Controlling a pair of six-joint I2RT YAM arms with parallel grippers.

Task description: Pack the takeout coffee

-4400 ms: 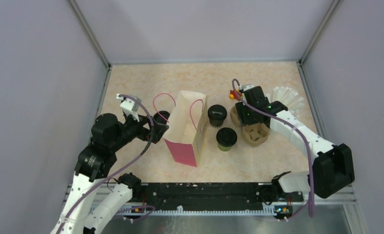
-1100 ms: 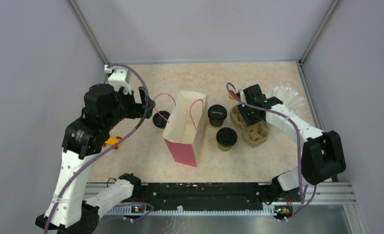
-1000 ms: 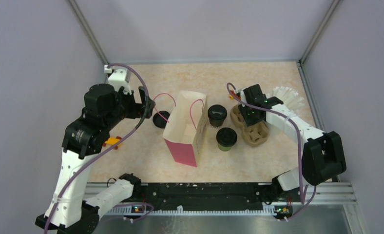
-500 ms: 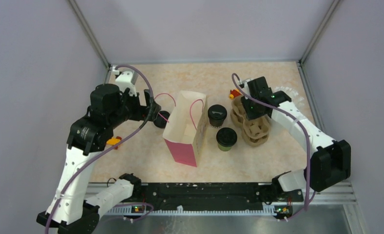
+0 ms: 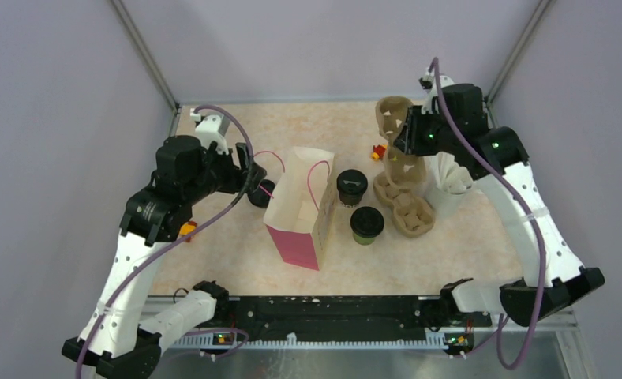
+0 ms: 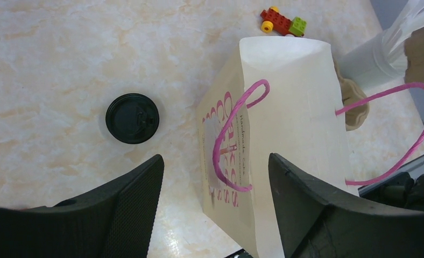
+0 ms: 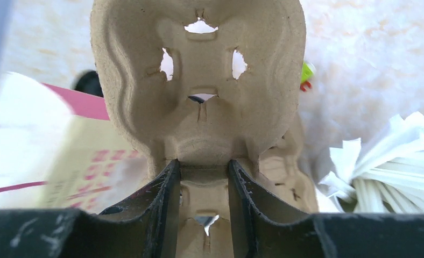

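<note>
Two black lidded coffee cups (image 5: 352, 187) (image 5: 367, 224) stand on the table right of the pink-and-cream paper bag (image 5: 300, 209). A third black lid (image 5: 262, 193) (image 6: 132, 118) lies left of the bag. My left gripper (image 5: 251, 175) (image 6: 215, 161) is open above the bag's left side, and its fingers straddle the bag wall (image 6: 285, 134) and one pink handle (image 6: 237, 145). My right gripper (image 5: 410, 134) (image 7: 203, 172) is shut on a brown pulp cup carrier (image 5: 392, 118) (image 7: 199, 80), held tilted in the air above the back right of the table.
A second pulp carrier (image 5: 409, 207) rests on the table right of the cups. A pale cup of white straws (image 5: 450, 170) (image 7: 393, 166) stands behind it. A small toy brick piece (image 5: 379, 151) (image 6: 283, 21) lies behind the cups. Walls enclose three sides.
My right arm has lifted one carrier up and back, off the one that stays on the table. My left gripper has moved up and back over the bag's handle, and its jaws have narrowed a little.
</note>
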